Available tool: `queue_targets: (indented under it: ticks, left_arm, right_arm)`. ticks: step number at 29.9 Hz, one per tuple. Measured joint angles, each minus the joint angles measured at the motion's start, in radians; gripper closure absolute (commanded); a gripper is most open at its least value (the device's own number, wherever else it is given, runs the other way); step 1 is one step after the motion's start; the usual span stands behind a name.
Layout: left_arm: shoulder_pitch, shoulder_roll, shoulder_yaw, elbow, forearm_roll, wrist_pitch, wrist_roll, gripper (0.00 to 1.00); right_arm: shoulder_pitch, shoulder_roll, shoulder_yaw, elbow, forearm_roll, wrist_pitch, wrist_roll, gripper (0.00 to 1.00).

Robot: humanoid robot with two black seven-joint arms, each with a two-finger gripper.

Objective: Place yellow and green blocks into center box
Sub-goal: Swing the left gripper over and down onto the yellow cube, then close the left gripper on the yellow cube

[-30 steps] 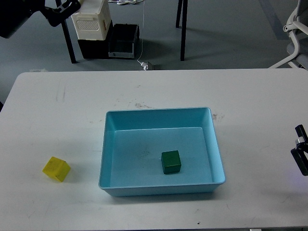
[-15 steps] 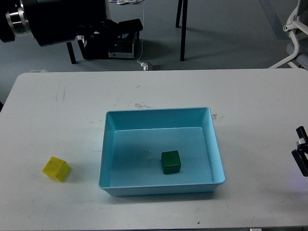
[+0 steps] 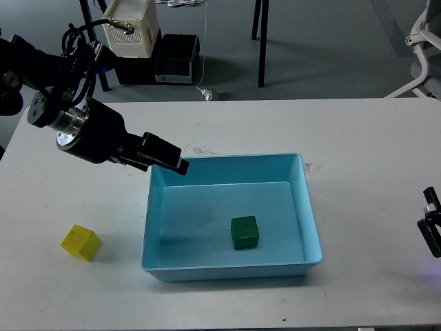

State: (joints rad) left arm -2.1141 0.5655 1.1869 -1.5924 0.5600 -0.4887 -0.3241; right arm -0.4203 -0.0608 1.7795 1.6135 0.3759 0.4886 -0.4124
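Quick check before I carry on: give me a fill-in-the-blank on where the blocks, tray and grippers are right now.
1. The green block lies inside the ____ tray.
2. The yellow block sits on the table, to the ____ of the tray.
3. The left gripper hangs over the tray's far-____ corner.

Missing words: blue; left; left

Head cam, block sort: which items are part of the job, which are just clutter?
Job:
- yellow block, on the table left of the tray
- green block, already inside the tray
- blue tray
- left gripper, at the tray's back-left corner

Clutter:
- white crate and black bin on the floor
- chair
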Motion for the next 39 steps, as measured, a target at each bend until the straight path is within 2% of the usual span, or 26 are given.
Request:
queue_targets:
  ticks: [8, 12, 26, 39]
  left_arm:
    - [0.0, -0.047, 0.18, 0.006, 0.126, 0.0, 0.0, 0.0]
    - [0.06, -0.075, 0.244, 0.033, 0.144, 0.017, 0.0, 0.0]
    - [0.259, -0.122, 0.246, 0.168, 0.143, 0.056, -0.001, 0.0]
    - [0.315, -0.148, 0.246, 0.179, 0.137, 0.092, -0.001, 0.0]
  right_arm:
    - [0.0, 0.001, -0.016, -0.001, 0.0, 0.0, 0.0, 0.0]
    - [0.0, 0.001, -0.019, -0.001, 0.0, 0.0, 0.0, 0.0]
    - [-0.001, 0.001, -0.022, -0.001, 0.0, 0.0, 0.0, 0.0]
    - [-0.002, 0.001, -0.021, -0.001, -0.001, 0.0, 0.0, 0.0]
